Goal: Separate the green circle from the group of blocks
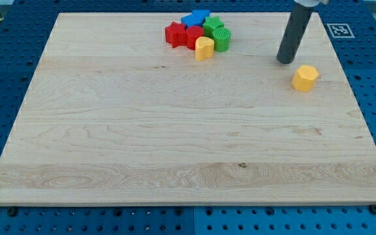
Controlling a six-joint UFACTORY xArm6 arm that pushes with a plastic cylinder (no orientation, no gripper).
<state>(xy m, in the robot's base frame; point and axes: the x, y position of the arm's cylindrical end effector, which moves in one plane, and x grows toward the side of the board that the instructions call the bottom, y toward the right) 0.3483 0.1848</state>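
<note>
The green circle (221, 39) sits at the right edge of a tight group of blocks near the view's top centre. Touching it are a green star (212, 25) and a yellow heart-like block (203, 47); the others in the group are a red block (194, 36), a red star (174, 32) and two blue blocks (196, 17). My tip (284, 61) rests on the board well to the right of the group, about a hundred pixels from the green circle. A yellow hexagon (305, 78) lies alone just below and right of my tip.
The wooden board (175, 143) lies on a blue perforated table. A black-and-white marker tag (337, 29) sits beyond the board's top right corner.
</note>
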